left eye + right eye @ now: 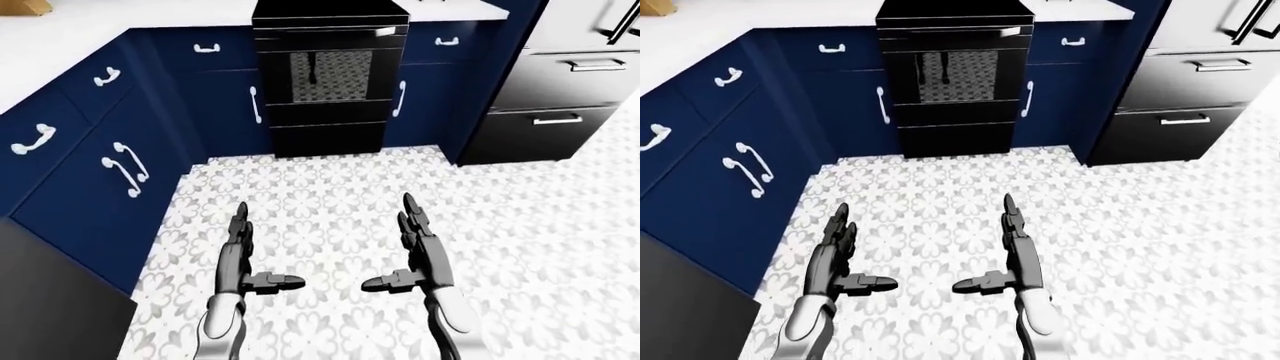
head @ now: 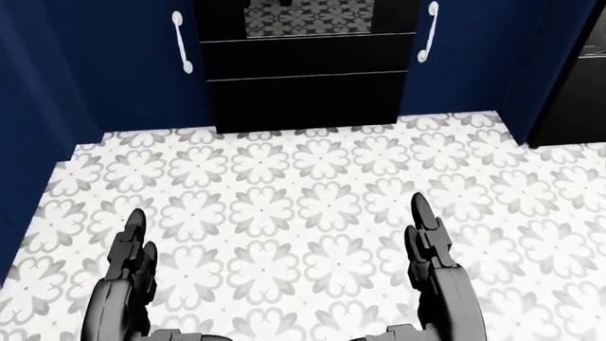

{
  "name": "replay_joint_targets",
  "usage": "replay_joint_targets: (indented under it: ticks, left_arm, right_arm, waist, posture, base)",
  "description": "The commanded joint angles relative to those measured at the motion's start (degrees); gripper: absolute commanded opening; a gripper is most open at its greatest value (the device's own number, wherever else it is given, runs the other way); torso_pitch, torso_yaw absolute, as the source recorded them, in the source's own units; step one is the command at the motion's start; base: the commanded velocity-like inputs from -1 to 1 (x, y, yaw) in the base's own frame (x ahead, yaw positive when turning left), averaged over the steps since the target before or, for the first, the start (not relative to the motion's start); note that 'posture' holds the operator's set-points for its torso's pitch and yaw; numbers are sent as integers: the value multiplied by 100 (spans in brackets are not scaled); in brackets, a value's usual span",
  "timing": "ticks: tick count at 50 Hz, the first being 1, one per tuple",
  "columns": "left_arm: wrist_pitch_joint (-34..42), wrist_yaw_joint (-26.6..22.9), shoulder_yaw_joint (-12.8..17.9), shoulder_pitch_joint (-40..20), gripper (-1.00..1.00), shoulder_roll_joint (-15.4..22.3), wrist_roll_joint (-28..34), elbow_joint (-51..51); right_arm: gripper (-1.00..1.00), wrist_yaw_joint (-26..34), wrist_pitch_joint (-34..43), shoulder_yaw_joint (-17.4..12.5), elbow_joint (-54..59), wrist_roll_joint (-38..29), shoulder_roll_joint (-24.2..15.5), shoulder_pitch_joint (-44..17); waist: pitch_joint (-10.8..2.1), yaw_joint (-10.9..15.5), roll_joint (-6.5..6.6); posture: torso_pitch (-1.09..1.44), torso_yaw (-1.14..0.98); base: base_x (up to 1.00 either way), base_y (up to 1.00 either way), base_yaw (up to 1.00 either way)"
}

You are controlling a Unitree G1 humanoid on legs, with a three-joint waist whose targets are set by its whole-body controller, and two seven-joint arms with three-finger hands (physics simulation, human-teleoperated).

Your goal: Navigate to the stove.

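Left-eye view: black stove point(image 1: 328, 75) stood at top centre, set between blue cabinets point(image 1: 225, 97) with white handles; a steel fridge point(image 1: 560, 82) at top right; patterned tile floor point(image 1: 540, 247) below. Left hand point(image 1: 240, 259) and right hand point(image 1: 420, 251) were held out over the tiles, fingers straight and spread, thumbs turned inward, gripping nothing.

Head view: only the bottom of the stove's glass oven door and the black panels below it showed at the top edge, a white handle point(image 2: 182, 41) on either side; both hands rose from the bottom edge.

Right-eye view: much the same; white counter point(image 1: 760, 19) at upper left
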Motion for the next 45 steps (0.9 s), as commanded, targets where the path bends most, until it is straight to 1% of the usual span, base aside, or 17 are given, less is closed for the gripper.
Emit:
replay_joint_targets:
  ticks: [1,5,10,13,16,17,20,25,27,29,30,33,39,41,43,44,45]
  left_arm:
    - [-200,-6,-6,-108,100,1,-11,-275]
    - [-200,-6,-6,-108,100,1,-11,-275]
    - [-200,-6,-6,-108,100,1,-11,-275]
    - [-200,-6,-6,-108,100,1,-11,-275]
    - [-200,-6,-6,-108,100,1,-11,-275]
    - [-200,-6,-6,-108,100,1,-11,-275]
    - [-200,-6,-6,-108,100,1,-11,-275]
    - [-200,-6,-6,-108,100,1,-11,-275]
    - [-200,-6,-6,-108,100,1,-11,-275]
    - [-200,-6,-6,-108,100,1,-11,-275]
    - [-200,-6,-6,-108,100,1,-11,-275]
    - [-200,-6,-6,-108,100,1,-11,-275]
    - [-200,-6,-6,-108,100,1,-11,-275]
    - [-200,-6,-6,-108,100,1,-11,-275]
    - [-200,-6,-6,-108,100,1,-11,-275]
    - [-200,-6,-6,-108,100,1,-11,-275]
    - [-200,-6,-6,-108,100,1,-11,-275]
  right_arm:
    - [100,-18,-172,-25,-270,7,-20,-78]
    - [100,-9,-232,-38,-175,13,-25,-105]
    - [100,-25,-163,-35,-256,13,-20,-85]
    - [100,-29,-168,-46,-217,19,-23,-107]
    - [100,-29,-218,-68,-117,35,-30,-151]
    - [100,-30,-205,-68,-133,35,-32,-148]
    - [100,-27,-160,-46,-222,25,-28,-108]
    - [100,-17,-194,-35,-214,8,-29,-95]
    - [100,-16,-213,-40,-181,9,-29,-108]
    - [100,-11,-229,-39,-165,7,-31,-111]
    - [100,-12,-196,-36,-209,7,-28,-101]
    - [100,-7,-204,-38,-197,8,-29,-107]
    - [100,-3,-234,-41,-170,10,-28,-108]
    - [100,-8,-175,-32,-247,10,-21,-84]
    - [100,-2,-244,-47,-140,18,-28,-119]
    - [100,-6,-214,-45,-175,18,-26,-109]
    - [100,-10,-161,-34,-265,15,-21,-76]
  waist:
    - [-42,-10,42]
    - [6,-41,-138]
    - [14,-50,13]
    - [30,-28,189]
    - [93,-1,500]
    - [71,35,270]
    - [15,18,359]
    - [49,47,127]
    - [68,69,-53]
    - [-27,63,-385]
    - [1,24,-252]
    - [58,-38,-238]
    - [111,-53,57]
    - [97,-76,254]
    - [-20,-71,608]
    - [26,2,351]
    - [39,-16,419]
  posture:
    - [0,0]
    - [0,0]
    - [0,0]
    - [0,0]
    - [0,0]
    - [0,0]
    - [0,0]
    - [0,0]
    - [0,0]
    - [0,0]
    - [0,0]
    - [0,0]
    - [0,0]
    - [0,0]
    - [0,0]
    - [0,0]
    - [0,0]
  base:
    - [9,0,0]
    - [10,0,0]
    - [10,0,0]
    - [10,0,0]
    - [10,0,0]
    - [10,0,0]
    - [10,0,0]
    - [14,0,0]
    - [19,0,0]
    - [18,0,0]
    - [19,0,0]
    - [18,0,0]
    - [19,0,0]
    - [18,0,0]
    - [19,0,0]
    - [19,0,0]
    - [19,0,0]
